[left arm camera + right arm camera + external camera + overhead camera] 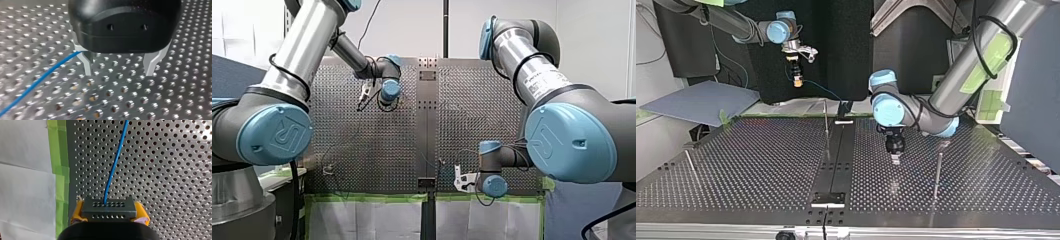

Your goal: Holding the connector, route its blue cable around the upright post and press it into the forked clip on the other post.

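Two yellow pads [78, 212] of the right hand [109, 213] are closed on the sides of the connector [109, 208], as is shown in the right wrist view. The connector is seen there as a dark grey block with two rows of small holes on its face. A single thin blue cable [115, 162] leaves one hole and is led ahead over the perforated tabletop [162, 170]. A strip of green tape [58, 157] along the tabletop's edge lies just beside this hand. The connector's holes and the pads' grip are given by this view alone. In the top view the same hand is seen only small, raised above the taped edge. From it the cable is seen dropping towards the dark middle strip [836, 150].

The left hand [119, 68] is shown open in the left wrist view. Its two pale metal fingers [86, 63] are spread, and nothing is held between them. The cable runs up to the outer side of one finger; contact cannot be told. In the top view this hand is hung low over the tabletop, well in from every edge.

Three thin upright posts [826, 120] [937, 172] [690, 162] are shown only in the top view. Which one carries the forked clip cannot be told.
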Available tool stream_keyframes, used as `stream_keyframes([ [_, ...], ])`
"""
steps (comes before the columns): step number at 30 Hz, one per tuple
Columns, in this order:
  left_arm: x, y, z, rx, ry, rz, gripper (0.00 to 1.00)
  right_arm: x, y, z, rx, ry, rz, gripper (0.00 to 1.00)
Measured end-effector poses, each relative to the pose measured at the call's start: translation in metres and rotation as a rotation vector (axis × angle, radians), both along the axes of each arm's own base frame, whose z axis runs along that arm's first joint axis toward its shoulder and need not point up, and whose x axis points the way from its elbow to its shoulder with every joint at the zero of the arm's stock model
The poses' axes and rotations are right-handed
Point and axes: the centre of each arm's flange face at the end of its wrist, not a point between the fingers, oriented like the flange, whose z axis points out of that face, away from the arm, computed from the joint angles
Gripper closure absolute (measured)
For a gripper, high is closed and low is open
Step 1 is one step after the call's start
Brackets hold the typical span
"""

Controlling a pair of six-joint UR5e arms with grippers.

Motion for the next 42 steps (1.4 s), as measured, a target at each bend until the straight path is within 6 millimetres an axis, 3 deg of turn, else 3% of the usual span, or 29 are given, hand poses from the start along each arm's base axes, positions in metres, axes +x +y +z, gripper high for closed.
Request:
stream_keyframes([
  [9,0.002,-0.002,-0.02,0.011,0.027,-0.001,0.0,0.0,0.0,0.0,0.001,0.0,0.0,1.0],
  [35,0.005,-0.028,-0.16,0.107,0.211,-0.045,0.0,0.0,0.0,0.0,0.0,0.0,0.001,1.0],
  [42,0.005,-0.03,-0.182,0.111,0.234,-0.06,0.0,0.0,0.0,0.0,-0.002,-0.001,0.001,1.0],
])
